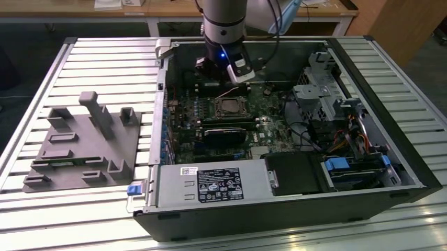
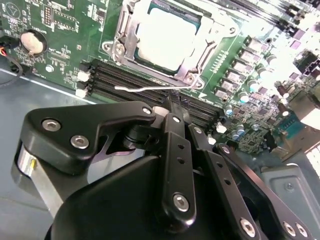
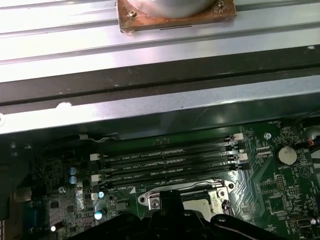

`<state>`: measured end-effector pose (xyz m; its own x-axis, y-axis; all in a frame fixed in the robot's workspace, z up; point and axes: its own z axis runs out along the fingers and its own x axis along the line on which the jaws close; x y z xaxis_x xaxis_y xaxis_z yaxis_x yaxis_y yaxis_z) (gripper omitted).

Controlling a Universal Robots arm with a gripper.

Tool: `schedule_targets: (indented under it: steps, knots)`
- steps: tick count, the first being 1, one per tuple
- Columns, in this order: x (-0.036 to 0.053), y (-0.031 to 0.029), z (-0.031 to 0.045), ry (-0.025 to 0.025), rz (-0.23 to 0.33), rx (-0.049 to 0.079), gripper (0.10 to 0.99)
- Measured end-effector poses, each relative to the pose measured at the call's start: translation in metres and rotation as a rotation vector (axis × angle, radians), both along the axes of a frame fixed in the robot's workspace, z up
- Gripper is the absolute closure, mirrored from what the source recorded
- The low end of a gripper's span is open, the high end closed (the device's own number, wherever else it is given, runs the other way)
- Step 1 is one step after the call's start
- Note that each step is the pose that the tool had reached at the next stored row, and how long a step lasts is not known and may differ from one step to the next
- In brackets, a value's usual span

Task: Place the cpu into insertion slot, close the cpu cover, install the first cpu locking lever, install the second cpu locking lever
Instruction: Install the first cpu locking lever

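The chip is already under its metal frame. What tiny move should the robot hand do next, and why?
Probably press gently onto the thin locking lever. The cpu lies under the cpu cover, which looks closed, and the gripper is right beside that lever.

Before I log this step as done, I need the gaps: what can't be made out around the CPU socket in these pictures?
- Second wrist view: the gripper hides part of the board beside the locking lever.
- First wrist view: the gripper's black body covers part of the cpu cover.
- Exterior view: one locking lever sticks up, but the insertion slot is too small to show the other lever's state.
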<state>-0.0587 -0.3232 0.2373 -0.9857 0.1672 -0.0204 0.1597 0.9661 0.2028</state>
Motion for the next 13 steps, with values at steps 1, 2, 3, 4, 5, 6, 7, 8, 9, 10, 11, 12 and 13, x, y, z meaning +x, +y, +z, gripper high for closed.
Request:
schedule_targets:
  steps: [1, 2, 3, 4, 5, 6, 7, 8, 9, 10, 11, 12, 13]
  knots:
    - [0.0011, 0.0000, -0.0003, -0.0001, 0.000, -0.002, 0.980]
    - [0.0020, 0.0000, -0.0006, -0.0002, 0.000, -0.004, 0.980]
    - [0.0025, 0.0000, -0.0009, -0.0001, 0.000, -0.007, 0.980]
    - [0.0026, 0.0000, -0.0011, -0.0001, 0.000, -0.010, 0.980]
    - [0.0027, 0.0000, -0.0012, 0.0000, 0.000, -0.014, 0.980]
    - [0.0027, 0.0000, -0.0013, -0.0003, -0.001, -0.020, 0.980]
    - [0.0028, 0.0000, -0.0014, -0.0011, -0.001, -0.025, 0.980]
    - [0.0027, 0.0000, -0.0016, -0.0018, -0.001, -0.030, 0.980]
    - [0.0028, 0.0000, -0.0020, -0.0027, -0.002, -0.034, 0.980]
    - [0.0029, 0.0000, -0.0023, -0.0029, -0.003, -0.035, 0.980]
    - [0.0033, 0.0002, -0.0026, -0.0028, -0.004, -0.036, 0.980]
    - [0.0041, 0.0006, -0.0029, -0.0027, -0.005, -0.038, 0.980]
    - [0.0051, 0.0011, -0.0032, -0.0027, -0.006, -0.041, 0.980]
